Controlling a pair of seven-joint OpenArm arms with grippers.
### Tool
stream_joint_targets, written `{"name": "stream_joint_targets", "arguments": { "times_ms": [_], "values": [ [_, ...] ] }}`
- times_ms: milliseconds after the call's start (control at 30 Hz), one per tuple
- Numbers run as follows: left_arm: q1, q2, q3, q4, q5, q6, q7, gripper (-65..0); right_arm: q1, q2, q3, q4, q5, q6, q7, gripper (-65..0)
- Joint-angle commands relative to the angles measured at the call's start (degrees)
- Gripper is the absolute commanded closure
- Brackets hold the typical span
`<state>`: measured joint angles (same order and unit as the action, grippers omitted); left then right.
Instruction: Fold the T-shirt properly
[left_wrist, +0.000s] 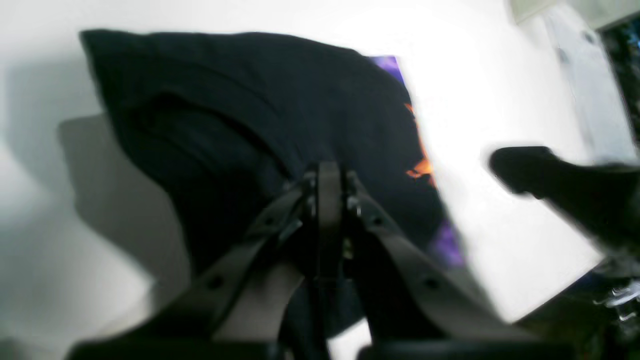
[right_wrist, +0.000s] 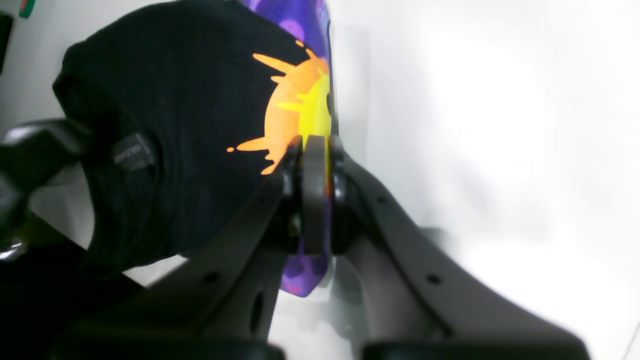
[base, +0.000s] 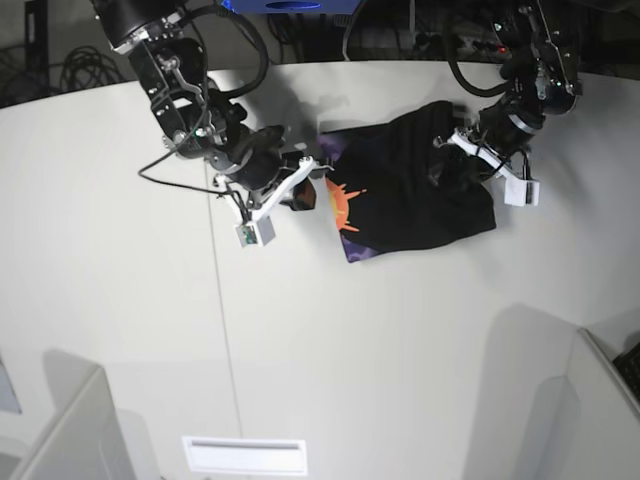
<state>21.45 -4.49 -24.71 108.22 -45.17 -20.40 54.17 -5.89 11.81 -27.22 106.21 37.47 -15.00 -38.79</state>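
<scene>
Lying bunched on the white desk (base: 300, 330), toward its far side: the T-shirt (base: 415, 185), black with the purple, orange and yellow print showing along the edge on the base view's left. Stretching roughly crosswise between the two arms, long axis running from one gripper to the other.

Hovering by the printed edge of the T-shirt: the right gripper (right_wrist: 315, 150), jaws closed and empty above the desk near the orange and yellow splash, purple fabric lying below the gripper. Hovering over the plain black end: the left gripper (left_wrist: 327, 172), jaws closed and empty, though blur softening that wrist view. Lying below the two grippers, cloth lifted at neither end, middle resting on the desk.

Judging the step in hand: holding neither end, probably readying to carry one side over the other. Depending on this: each arm sitting at its own end, neither nearer the middle, so any fold likely turning about the short axis between them. Risking, as a guess: bunched layers slipping from a grip, or folding crooked because the shirt is not spread flat.
</scene>
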Motion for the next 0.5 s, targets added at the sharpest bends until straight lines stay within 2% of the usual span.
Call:
{"name": "stream_joint_targets", "arguments": {
  "times_ms": [0,167,300,400,467],
  "values": [
    [0.92,-0.56,-0.83,0.57,0.38,0.05,-0.5,0.0,0.75,0.63,0.37,1.87,0.28,0.54,1.2,0.0],
    [3.21,-2.06,-6.72,0.04,1.26,-0.04,-0.59,0.0,0.75,1.77,0.1,2.31,0.28,0.54,1.2,0.0],
    [3.03,-5.05,-7.33,-3.04,0.82,-0.04,-0.77,0.0,0.75,1.42,0.1,2.31,0.28,0.54,1.2,0.0],
    [3.38,-5.22,-7.42,-1.19,0.73,-0.12,-0.68,0.0,0.75,1.33,0.01,2.31,0.28,0.54,1.2,0.0],
    [4.79,-5.13,-7.42,1.36,0.55,-1.71,-0.77,0.0,0.75,1.33,0.01,2.31,0.28,0.54,1.2,0.0]
  ]
}}
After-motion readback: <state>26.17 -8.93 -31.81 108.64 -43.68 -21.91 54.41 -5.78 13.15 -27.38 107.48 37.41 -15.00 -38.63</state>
